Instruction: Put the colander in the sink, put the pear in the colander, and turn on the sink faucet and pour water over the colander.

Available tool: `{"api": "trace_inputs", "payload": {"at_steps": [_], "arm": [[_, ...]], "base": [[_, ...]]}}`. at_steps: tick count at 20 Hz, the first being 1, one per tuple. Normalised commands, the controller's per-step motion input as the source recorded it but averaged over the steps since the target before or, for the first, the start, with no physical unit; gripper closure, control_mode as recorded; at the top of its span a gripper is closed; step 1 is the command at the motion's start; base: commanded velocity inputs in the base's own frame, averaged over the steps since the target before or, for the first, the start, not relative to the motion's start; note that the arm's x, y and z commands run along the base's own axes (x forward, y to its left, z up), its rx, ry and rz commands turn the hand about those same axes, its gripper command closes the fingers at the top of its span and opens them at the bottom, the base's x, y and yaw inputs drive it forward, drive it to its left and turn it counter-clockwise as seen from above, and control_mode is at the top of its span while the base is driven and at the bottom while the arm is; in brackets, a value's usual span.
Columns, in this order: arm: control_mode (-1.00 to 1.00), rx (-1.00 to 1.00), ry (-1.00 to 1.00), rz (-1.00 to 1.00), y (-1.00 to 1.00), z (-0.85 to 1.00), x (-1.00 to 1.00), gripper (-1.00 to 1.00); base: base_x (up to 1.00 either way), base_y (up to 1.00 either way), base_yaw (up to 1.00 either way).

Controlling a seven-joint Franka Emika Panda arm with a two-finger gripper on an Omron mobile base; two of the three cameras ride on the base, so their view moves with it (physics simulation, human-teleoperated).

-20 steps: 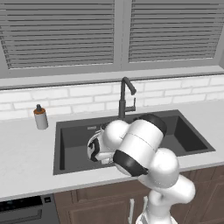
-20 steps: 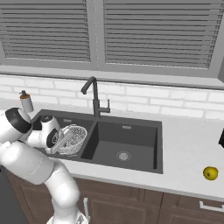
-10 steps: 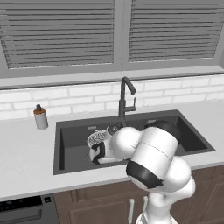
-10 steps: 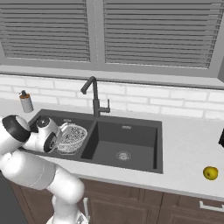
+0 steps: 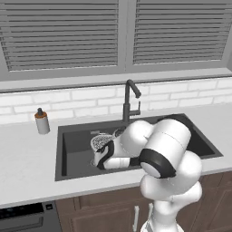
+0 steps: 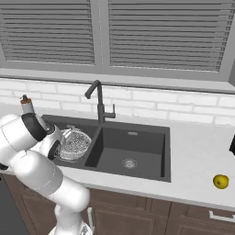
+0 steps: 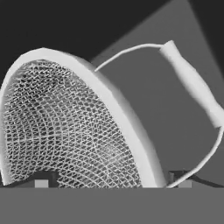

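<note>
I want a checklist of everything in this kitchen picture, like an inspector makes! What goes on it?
Surface: pale grey counter around a dark double sink.
Job's things: colander sits in the sink's left basin; pear lies on the counter far to the right; faucet stands behind the sink, no water seen.
Clutter: soap bottle on the counter left of the sink.
Grippers: gripper is low in the left basin, jaws open on either side of the colander's rim, not gripping.
Cables: nothing seen.
Surroundings: white brick wall, window blinds above, brown cabinets below.
</note>
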Motion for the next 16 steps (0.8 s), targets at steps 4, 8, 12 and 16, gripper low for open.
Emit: {"api": "trace_inputs", "payload": {"at_steps": [4, 8, 12, 16], "arm": [[-1.00, 0.00, 0.18, 0.09, 0.26, -0.31, -0.45, -1.00], [-1.00, -0.05, 0.05, 0.01, 0.20, -0.49, -0.40, -1.00], [-1.00, 0.00, 0.00, 0.04, 0.09, -0.07, -0.81, -1.00], [-1.00, 0.00, 0.06, 0.19, 0.32, 0.00, -0.99, -1.00]], "base": [[0.00, 0.00, 0.00], [0.00, 0.00, 0.00], [0.00, 0.00, 0.00], [0.00, 0.00, 0.00]]}}
